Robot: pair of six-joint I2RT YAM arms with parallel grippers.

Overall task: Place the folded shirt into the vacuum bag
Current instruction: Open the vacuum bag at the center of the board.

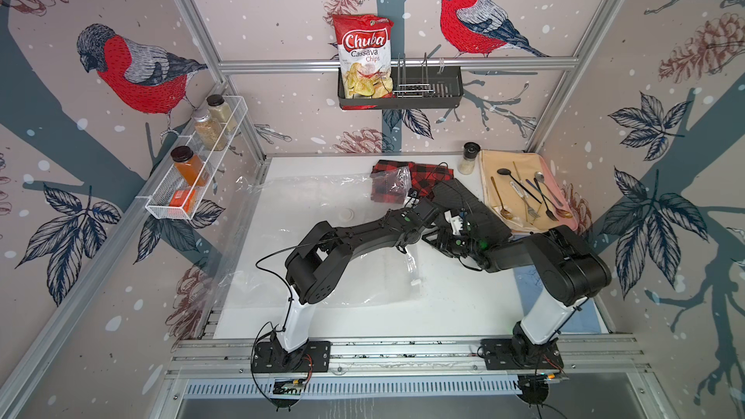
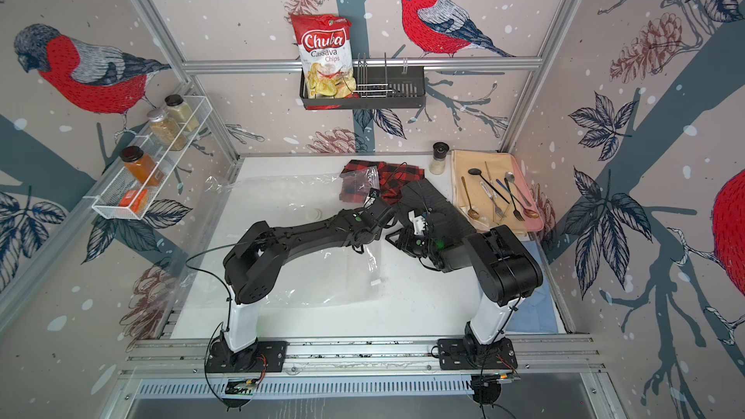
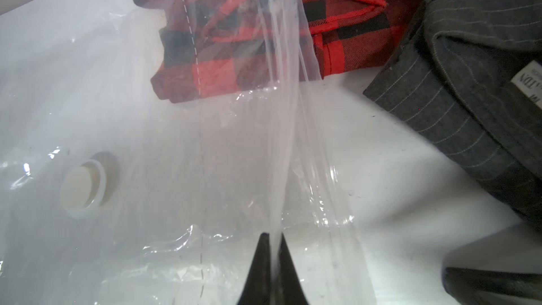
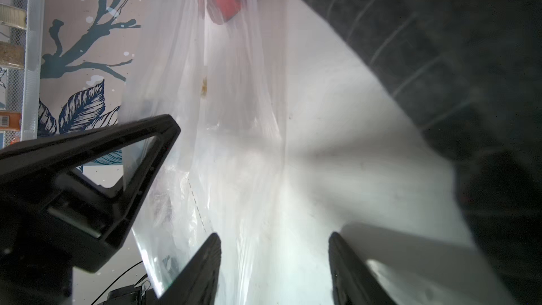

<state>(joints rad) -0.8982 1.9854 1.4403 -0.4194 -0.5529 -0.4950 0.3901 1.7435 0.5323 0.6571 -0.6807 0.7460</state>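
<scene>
Left end effector [image 3: 272, 240]: pinched shut on bag edge
Right end effector [image 4: 274, 247]: jaws apart, empty
Vacuum bag [image 1: 306, 203]: surface, 9 o'clock to centre
Striped shirt [image 1: 481, 209]: outside bag, 1 o'clock

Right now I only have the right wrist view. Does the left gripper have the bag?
Observer: Yes. In the left wrist view the left gripper is shut on a raised fold of the bag.
Operator: Where is the valve?
Observer: In both top views the valve lies flat on the bag, to the left of the left gripper.
Operator: I see something red. Is a shirt inside?
Observer: I cannot tell whether it is inside. In both top views the film covers only the left part of the plaid shirt. The dark shirt lies outside.
</scene>
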